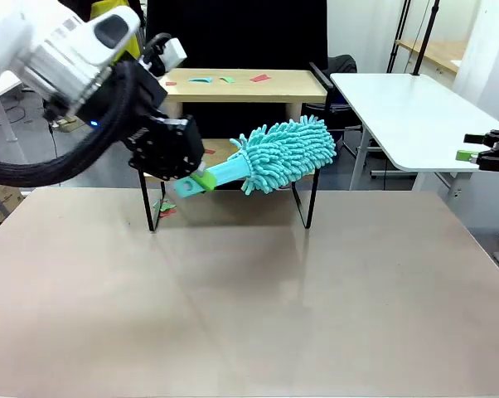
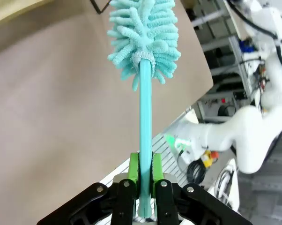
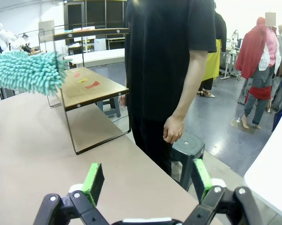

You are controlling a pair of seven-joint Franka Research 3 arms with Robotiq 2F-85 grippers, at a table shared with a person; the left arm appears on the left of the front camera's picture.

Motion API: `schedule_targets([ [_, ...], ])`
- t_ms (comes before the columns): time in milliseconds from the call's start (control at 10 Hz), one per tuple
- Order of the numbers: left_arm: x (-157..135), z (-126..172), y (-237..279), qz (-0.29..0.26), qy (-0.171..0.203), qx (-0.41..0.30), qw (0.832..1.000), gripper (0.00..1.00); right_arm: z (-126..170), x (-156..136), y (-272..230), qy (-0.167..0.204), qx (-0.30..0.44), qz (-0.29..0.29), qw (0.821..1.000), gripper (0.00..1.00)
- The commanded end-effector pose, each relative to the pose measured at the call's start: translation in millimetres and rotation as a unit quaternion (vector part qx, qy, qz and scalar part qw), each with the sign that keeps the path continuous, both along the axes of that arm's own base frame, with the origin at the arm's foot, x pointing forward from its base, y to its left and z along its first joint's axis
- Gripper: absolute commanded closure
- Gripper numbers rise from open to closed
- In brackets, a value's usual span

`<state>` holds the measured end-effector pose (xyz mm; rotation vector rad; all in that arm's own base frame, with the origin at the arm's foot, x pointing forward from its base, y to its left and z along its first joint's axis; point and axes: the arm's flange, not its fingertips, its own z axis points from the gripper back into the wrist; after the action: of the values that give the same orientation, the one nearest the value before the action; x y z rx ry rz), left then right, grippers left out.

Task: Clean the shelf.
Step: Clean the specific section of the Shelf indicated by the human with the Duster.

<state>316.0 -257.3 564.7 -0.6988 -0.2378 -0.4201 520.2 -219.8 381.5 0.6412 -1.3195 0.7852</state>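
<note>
Gripping claw: one black left gripper with green pads [image 1: 201,181], clamped tight on the handle of one fluffy teal microfibre duster [image 1: 283,153].
Shelf: one light wood two-board rack in a black metal frame [image 1: 233,85], far middle of the beige table [image 1: 249,307], just behind the duster head.
Top board: at least three coloured paper scraps [image 1: 227,80].
Idle claw: one right gripper [image 3: 148,180], jaws spread wide, empty.

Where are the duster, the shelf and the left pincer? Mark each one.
duster [image 1: 287,149], front view, fluffy turquoise head.
shelf [image 1: 299,85], front view, bare part of the top board.
left pincer [image 2: 145,167], left wrist view, between its green pads, shut on the duster's handle.
</note>
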Motion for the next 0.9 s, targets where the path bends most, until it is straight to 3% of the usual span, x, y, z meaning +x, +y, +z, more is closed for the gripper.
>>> schedule_targets([
  [0, 18.4, -2.7, -23.1, 0.048, 0.002, -0.023, 0.999, 0.87, 5.1, 1.1, 3.1, 0.008, -0.002, -0.005, 1.0, 0.0],
  [300, 18.4, -3.2, -35.1, 0.034, 0.032, 0.028, 0.999, 0.87, 5.1, 1.1, 3.1, 0.008, -0.002, -0.005, 1.0, 0.0],
  [800, 2.8, 15.3, -6.1, 0.089, 0.023, 0.048, 0.995, 0.87, 5.1, 1.1, 3.1, 0.008, -0.002, -0.005, 1.0, 0.0],
])
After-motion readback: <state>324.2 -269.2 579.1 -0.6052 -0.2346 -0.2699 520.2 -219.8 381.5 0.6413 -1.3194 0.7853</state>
